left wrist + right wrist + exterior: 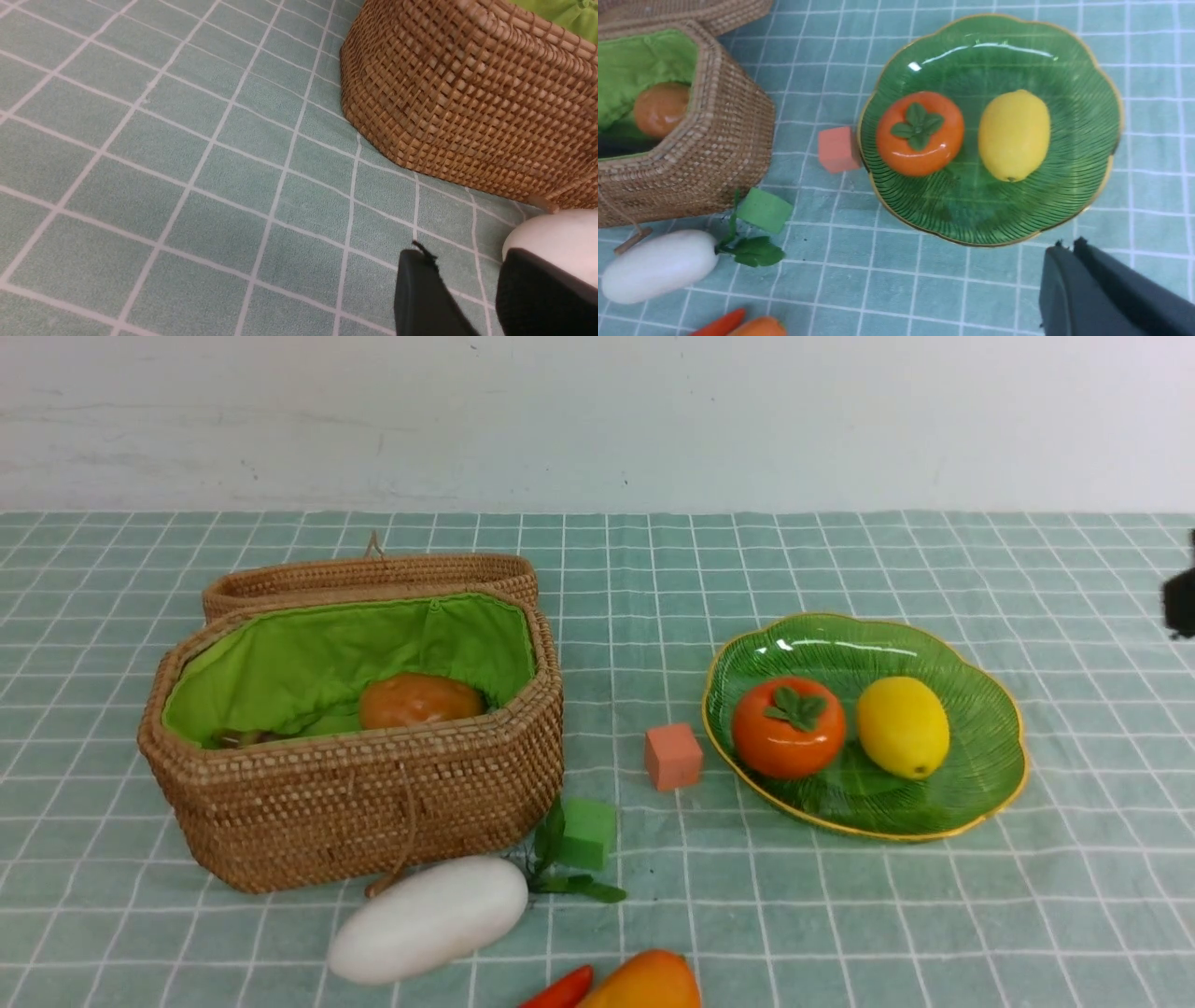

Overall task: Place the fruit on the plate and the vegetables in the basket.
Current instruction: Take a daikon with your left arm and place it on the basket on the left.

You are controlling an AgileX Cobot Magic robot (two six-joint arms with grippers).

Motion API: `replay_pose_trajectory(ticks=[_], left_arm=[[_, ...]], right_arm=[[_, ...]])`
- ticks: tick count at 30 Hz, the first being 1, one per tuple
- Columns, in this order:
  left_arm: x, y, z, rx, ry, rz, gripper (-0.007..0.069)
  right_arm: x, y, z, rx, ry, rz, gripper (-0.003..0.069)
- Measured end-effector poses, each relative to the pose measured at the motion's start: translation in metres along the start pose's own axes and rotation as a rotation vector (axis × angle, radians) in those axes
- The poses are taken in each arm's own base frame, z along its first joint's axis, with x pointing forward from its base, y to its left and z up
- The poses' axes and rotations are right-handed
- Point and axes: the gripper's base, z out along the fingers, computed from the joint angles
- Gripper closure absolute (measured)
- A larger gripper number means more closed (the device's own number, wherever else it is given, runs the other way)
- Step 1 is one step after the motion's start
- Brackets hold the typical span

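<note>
The persimmon (pixel 789 728) and the lemon (pixel 903 726) lie side by side on the green plate (pixel 985 705). The mango (pixel 644 982) and the red pepper (pixel 560 989) lie at the near edge, cut off by the frame. In front of the open basket (pixel 373 803) lies the white radish (pixel 429 919). Inside the basket is the potato (pixel 420 700), with a dark thing (pixel 238 738) low beside it. My left gripper (pixel 462 261) is open and empty, its one finger next to the radish (pixel 556 238). My right gripper (pixel 1069 246) is shut on nothing, high above the table, right of the plate.
A salmon cube (pixel 673 756) sits against the plate's left rim. A green cube (pixel 586 833) rests by the radish's leaves at the basket's corner. The basket's lid (pixel 373 574) lies open behind it. A dark part of my right arm (pixel 1181 597) shows at the right edge.
</note>
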Motion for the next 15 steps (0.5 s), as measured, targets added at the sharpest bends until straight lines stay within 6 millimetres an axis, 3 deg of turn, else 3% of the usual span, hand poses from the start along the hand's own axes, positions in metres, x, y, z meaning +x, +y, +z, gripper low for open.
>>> replay_pose_trajectory(ticks=[7,15], left_arm=[[0.0,0.0,0.0,0.0,0.0,0.0,0.0386],[0.0,0.0,0.0,0.0,0.0,0.0,0.0386]], right_arm=[[0.027,0.007,-0.051,-0.001,-0.031,-0.025,0.0675],[0.04,0.009,-0.076,0.015,-0.068,-0.072,0.0674]])
